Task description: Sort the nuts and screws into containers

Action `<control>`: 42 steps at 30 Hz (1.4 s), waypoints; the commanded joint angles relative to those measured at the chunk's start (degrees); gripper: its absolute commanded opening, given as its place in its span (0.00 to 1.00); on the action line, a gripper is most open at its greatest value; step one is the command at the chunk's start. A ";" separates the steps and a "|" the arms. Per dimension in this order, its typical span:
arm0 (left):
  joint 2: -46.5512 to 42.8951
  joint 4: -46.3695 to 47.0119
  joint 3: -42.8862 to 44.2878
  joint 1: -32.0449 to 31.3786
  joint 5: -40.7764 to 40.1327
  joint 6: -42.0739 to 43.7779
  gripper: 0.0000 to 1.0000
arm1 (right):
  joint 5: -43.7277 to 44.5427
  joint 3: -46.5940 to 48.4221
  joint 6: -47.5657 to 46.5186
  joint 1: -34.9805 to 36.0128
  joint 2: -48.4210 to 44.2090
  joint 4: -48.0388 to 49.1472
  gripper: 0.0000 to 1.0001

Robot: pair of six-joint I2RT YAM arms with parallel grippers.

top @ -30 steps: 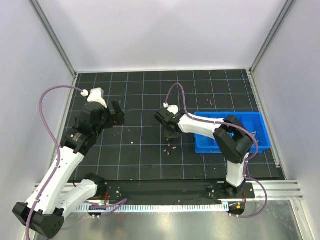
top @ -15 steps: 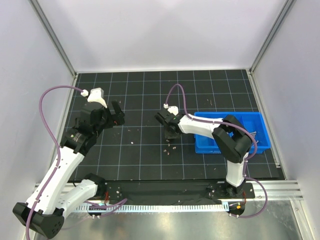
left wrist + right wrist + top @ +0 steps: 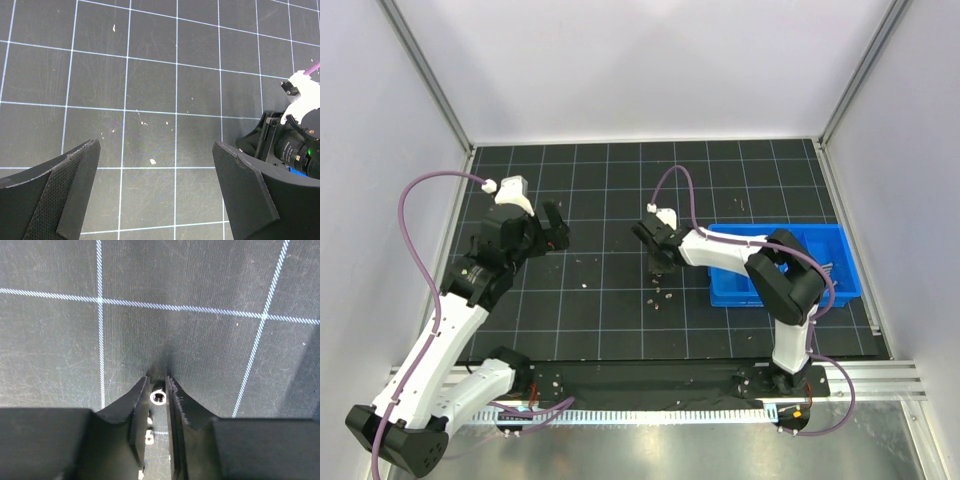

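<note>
**R pincer pinching a nut, L pincer spread wide**

We see the right gripper [image 3: 158, 390] w/ its two fingers [image 3: 140, 407] pressed in on a small silvery ring, a nut [image 3: 158, 397] by its look. It sits right betw. the tips, hole facing the wrist cam. Under it is the black grid mat [image 3: 200, 340]. We cannot tell whether the nut touches the mat or hangs just over it. A few more pale bits [image 3: 148, 436] lie on the mat close by the fingers.

From the top cam, this gripper is near the mat's middle, and the blue tray [image 3: 825, 229] lies to its right, near but apart. The R arm reaches across the tray's near-left part. What's inside the tray is too small for us to make out.

The left gripper [image 3: 155, 195] is over the mat's left side, well apart from the tray. Its fingers stand wide apart, w/ bare mat and one pale speck [image 3: 152, 161] showing betw. them
</note>
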 commanded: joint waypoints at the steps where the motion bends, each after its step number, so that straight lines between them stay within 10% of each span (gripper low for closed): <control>1: 0.17 2.42 -0.18 0.11 0.36 -0.26 1.00 | -2.91 -2.77 0.56 -0.34 2.91 0.71 0.25; 7: 0.34 2.42 -0.18 0.20 0.36 -0.35 1.00 | -3.01 -1.98 0.74 -0.34 2.83 -2.35 0.15; 13: 0.34 2.50 -0.17 0.20 0.89 -0.35 1.00 | -1.86 -2.06 0.74 -0.34 0.45 -5.00 0.33; 42: 0.26 2.50 -0.09 0.11 0.98 -0.35 1.00 | -0.19 -3.82 3.02 0.98 0.80 -8.52 0.34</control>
